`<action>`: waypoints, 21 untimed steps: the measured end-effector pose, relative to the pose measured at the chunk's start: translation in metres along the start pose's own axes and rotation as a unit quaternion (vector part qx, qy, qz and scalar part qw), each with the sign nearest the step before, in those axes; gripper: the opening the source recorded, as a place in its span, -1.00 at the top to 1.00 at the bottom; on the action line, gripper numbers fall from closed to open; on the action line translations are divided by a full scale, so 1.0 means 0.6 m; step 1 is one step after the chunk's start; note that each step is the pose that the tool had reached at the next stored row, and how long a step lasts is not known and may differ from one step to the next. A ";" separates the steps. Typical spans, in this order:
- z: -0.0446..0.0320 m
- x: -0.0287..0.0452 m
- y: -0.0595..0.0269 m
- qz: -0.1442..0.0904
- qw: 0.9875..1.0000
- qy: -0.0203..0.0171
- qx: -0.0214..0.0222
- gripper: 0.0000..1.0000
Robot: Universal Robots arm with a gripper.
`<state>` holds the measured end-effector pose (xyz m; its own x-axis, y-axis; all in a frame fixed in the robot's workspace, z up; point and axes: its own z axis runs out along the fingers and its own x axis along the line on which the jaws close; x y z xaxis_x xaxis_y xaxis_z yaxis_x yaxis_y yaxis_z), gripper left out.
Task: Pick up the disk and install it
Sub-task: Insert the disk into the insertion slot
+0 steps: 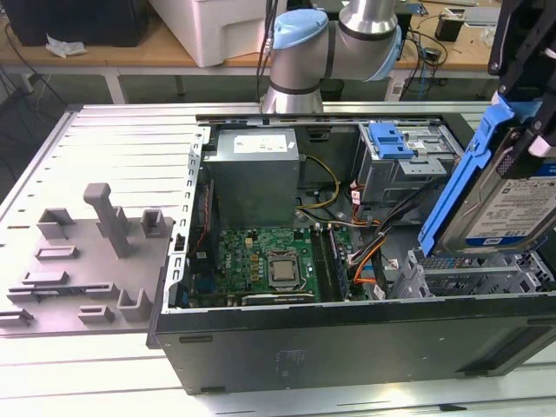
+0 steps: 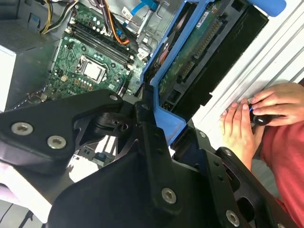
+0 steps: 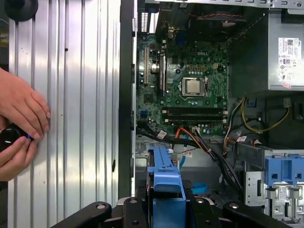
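Fingers point(image 2: 151, 142) clamped on blue rail of disk point(image 1: 514, 204); I held it tilted above drive cage point(image 1: 473, 276), at exterior view's right. Risk, as I judged: skewed entry could jam rail or snag cables point(image 1: 375, 246).

Open computer case point(image 1: 347, 347) on the slatted desk point(image 1: 113, 139), motherboard point(image 1: 252, 261) exposed; grey blocks point(image 1: 113, 217) near the desk's edge, exterior view's left.

We look past the black gripper point(image 2: 161, 128), which clamps the disk point(image 2: 199, 52) (blue rail, green circuit underside showing), held tilted, with an open computer's motherboard point(image 2: 80, 61) beyond it. Beside the disk, a person's hands point(image 2: 278, 102) hold a small dark object over the ribbed metal table point(image 2: 270, 57).
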<state>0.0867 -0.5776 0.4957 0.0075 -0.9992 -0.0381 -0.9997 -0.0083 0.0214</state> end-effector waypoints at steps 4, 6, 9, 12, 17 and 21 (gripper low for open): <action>0.011 0.007 -0.004 0.000 1.000 0.000 0.000 0.26; 0.017 0.007 -0.010 0.000 1.000 0.000 0.000 0.26; 0.033 0.003 -0.018 0.000 1.000 0.000 0.000 0.26; 0.042 -0.011 -0.022 0.000 1.000 0.002 0.000 0.26; 0.049 -0.012 -0.023 0.000 1.000 0.003 0.000 0.26; 0.053 -0.014 -0.027 0.000 1.000 0.003 0.000 0.26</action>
<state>0.1020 -0.5677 0.4638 0.0076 -0.9994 -0.0323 -0.9997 -0.0083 0.0214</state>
